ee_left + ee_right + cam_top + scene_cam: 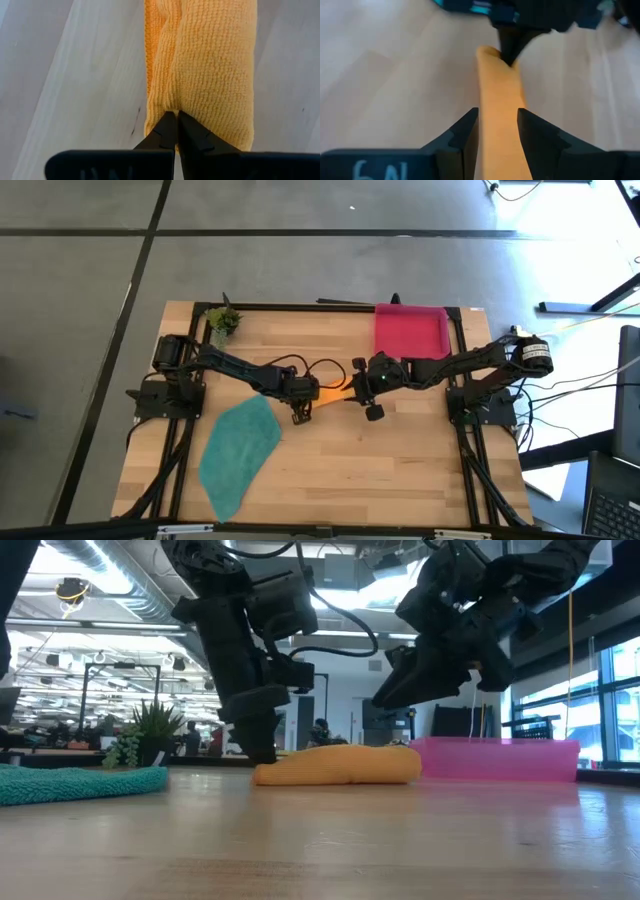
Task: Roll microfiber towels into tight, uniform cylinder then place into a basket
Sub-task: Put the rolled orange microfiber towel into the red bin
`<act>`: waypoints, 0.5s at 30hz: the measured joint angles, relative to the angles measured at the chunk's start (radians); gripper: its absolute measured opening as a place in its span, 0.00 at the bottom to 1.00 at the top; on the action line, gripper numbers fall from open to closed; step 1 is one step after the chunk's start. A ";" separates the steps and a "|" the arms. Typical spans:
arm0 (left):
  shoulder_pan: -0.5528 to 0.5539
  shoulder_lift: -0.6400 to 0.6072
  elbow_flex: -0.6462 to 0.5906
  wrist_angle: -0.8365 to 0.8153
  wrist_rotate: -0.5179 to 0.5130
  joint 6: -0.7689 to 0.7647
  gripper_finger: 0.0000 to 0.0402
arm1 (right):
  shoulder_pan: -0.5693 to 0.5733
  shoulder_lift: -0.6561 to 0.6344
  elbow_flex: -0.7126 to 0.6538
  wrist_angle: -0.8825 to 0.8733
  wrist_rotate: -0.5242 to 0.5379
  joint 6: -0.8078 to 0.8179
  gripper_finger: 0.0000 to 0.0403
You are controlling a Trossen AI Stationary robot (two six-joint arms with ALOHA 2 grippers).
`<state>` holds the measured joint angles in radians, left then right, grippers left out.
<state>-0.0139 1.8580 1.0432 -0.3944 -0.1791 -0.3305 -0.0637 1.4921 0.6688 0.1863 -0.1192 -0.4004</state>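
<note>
The orange towel [332, 391] lies on the table's middle as a short roll [340, 765]. My left gripper [300, 412] is shut at the roll's left end [176, 116]. My right gripper [364, 392] is open. It hovers above the roll's right end [395, 690], with its fingers on either side of the roll in the right wrist view [497, 117], touching nothing. The teal towel [240, 450] lies spread flat at the near left. The pink basket [410, 330] stands at the far right, with nothing showing in it. My left gripper has its shut fingertips on the end of the orange roll [172, 102], at a crease between two folds. The fingers come from above, slanting down, and lie along the roll. The roll rests on the table along its whole length [300, 776].
A small potted plant [222, 320] stands at the table's far left corner. Bare wood lies toward the near edge, right of the teal towel [80, 783].
</note>
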 joint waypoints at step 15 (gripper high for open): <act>0.000 0.006 -0.003 0.154 0.013 0.000 0.00 | 0.062 0.000 0.000 -0.088 0.021 0.007 0.34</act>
<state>-0.0143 1.8637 1.0401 -0.2409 -0.1658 -0.3309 -0.0012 1.4921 0.6689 0.0980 -0.0978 -0.3937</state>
